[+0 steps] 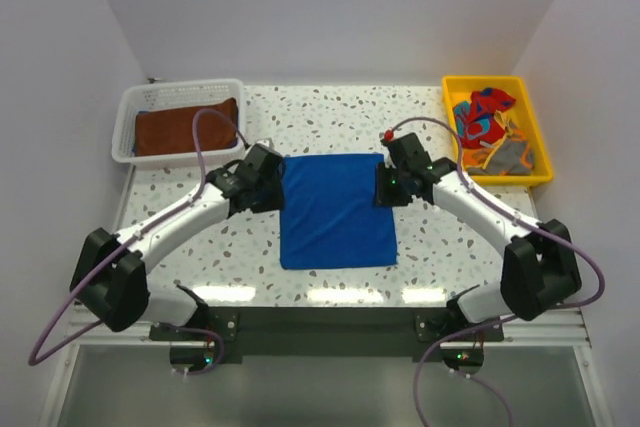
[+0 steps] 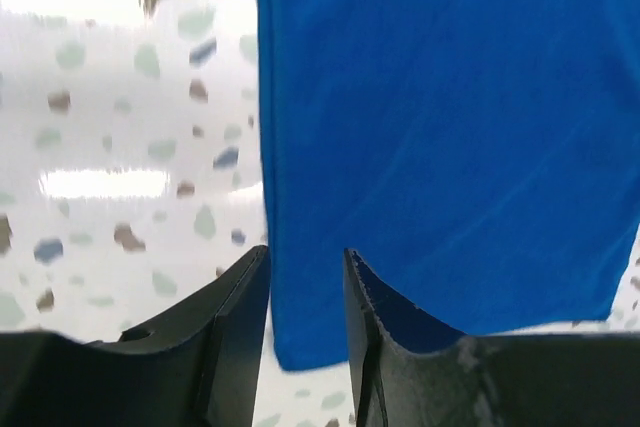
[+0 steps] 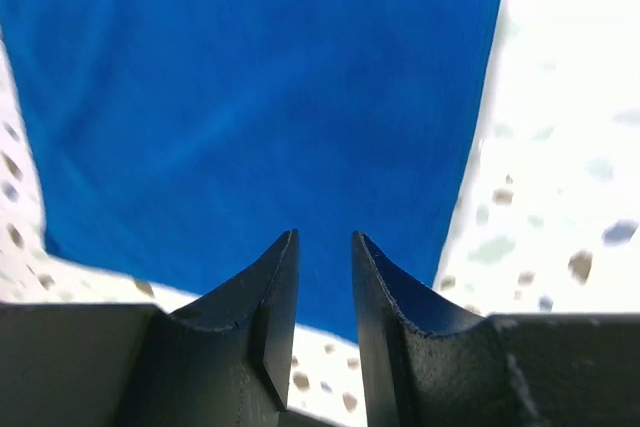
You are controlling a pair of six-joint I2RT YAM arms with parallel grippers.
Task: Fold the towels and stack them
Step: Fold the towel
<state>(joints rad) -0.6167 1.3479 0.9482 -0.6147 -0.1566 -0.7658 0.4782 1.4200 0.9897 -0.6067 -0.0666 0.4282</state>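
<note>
Blue towel (image 1: 337, 210) lies spread flat on the speckled table (image 1: 330, 117), stretched between the two sets of fingers. Behind the left fingers and out to their left stands a white basket (image 1: 128, 112) with a brown towel (image 1: 187, 127) lying inside. Behind the right fingers and out to their right, a yellow tray (image 1: 450, 82) holds a heap with a red towel (image 1: 483, 115) and an orange towel (image 1: 505, 154). The left gripper (image 2: 305, 252) is raised above the blue towel's left edge. Its fingers (image 2: 235, 337) are parted a little, a corner of the cloth showing in the gap, unpinched. The right gripper (image 3: 325, 237) sits at the opposite edge with its fingers (image 3: 400, 327) parted likewise, the cloth's edge lying loose below the tips.
</note>
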